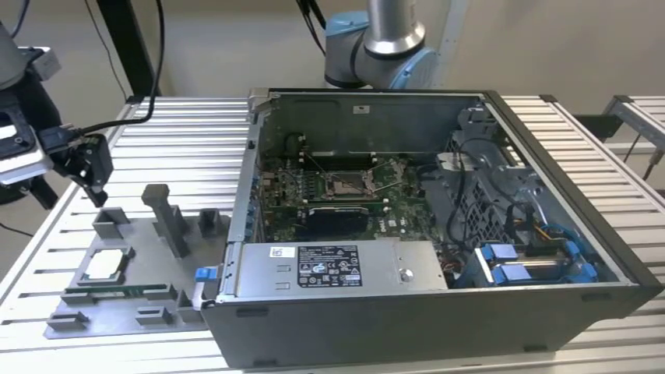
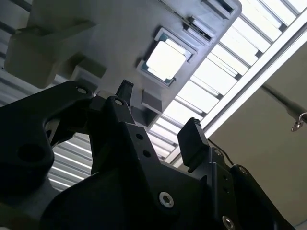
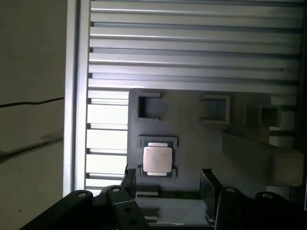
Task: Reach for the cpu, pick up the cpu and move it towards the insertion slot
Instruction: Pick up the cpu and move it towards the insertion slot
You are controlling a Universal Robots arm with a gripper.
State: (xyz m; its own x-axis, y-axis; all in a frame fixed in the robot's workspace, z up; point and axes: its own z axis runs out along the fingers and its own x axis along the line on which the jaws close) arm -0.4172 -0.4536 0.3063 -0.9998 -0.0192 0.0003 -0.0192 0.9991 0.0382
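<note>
The cpu is a pale silvery square chip lying flat in a recess of the grey fixture tray, at the exterior view's left. It also appears in both wrist views, cpu and cpu. My gripper hangs above the tray's far end, higher than the cpu and apart from it. It is open with nothing between its black fingers. The gripper points toward the tray. The insertion slot is the square socket on the motherboard inside the open computer case.
A long green memory stick lies in the tray in front of the cpu. Grey posts stand up from the tray between the cpu and the case wall. Everything rests on a slatted metal table. The arm's base is behind the case.
</note>
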